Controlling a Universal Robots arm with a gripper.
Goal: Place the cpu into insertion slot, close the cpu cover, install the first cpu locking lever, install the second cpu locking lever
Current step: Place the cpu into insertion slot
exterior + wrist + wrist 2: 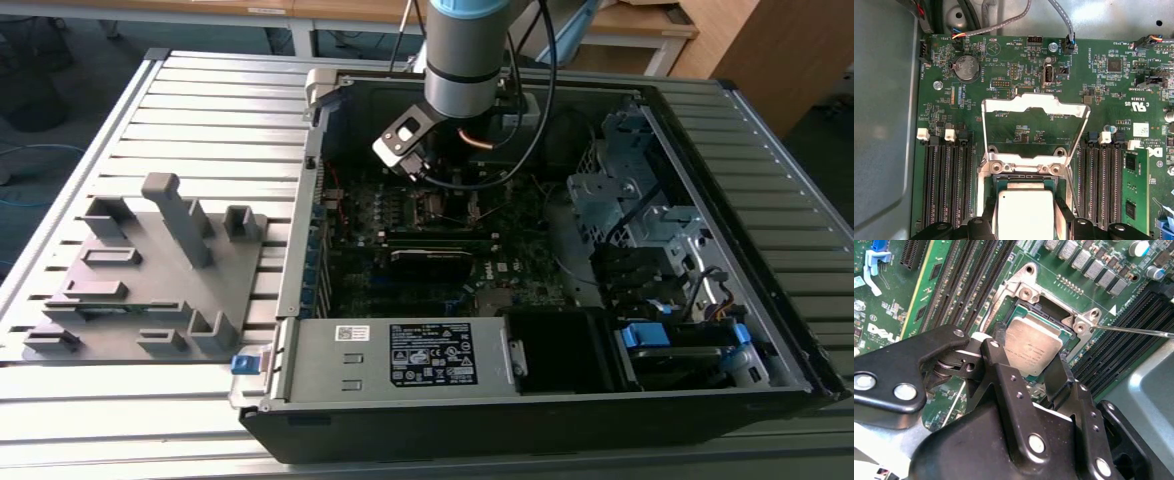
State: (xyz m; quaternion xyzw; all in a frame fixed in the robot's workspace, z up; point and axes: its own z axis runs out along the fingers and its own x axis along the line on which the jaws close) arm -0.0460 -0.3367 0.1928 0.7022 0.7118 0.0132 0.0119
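Slatted table [200, 100] carries an open case [534, 410] with a white printed label [430, 355] at lower centre. Upper centre in the exterior view, the gripper [447, 180] clamps the cpu [1031, 347] at the slot [1048, 310]; the cover [1034, 102] stands raised.

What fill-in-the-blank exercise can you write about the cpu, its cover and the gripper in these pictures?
1. The cpu cover is not closed; it stands ___.
2. The gripper holds the cpu between its ___ fingers, at the insertion slot.
3. Long black memory slots run along ___ sides of the insertion slot.
Missing words: open; two; both.
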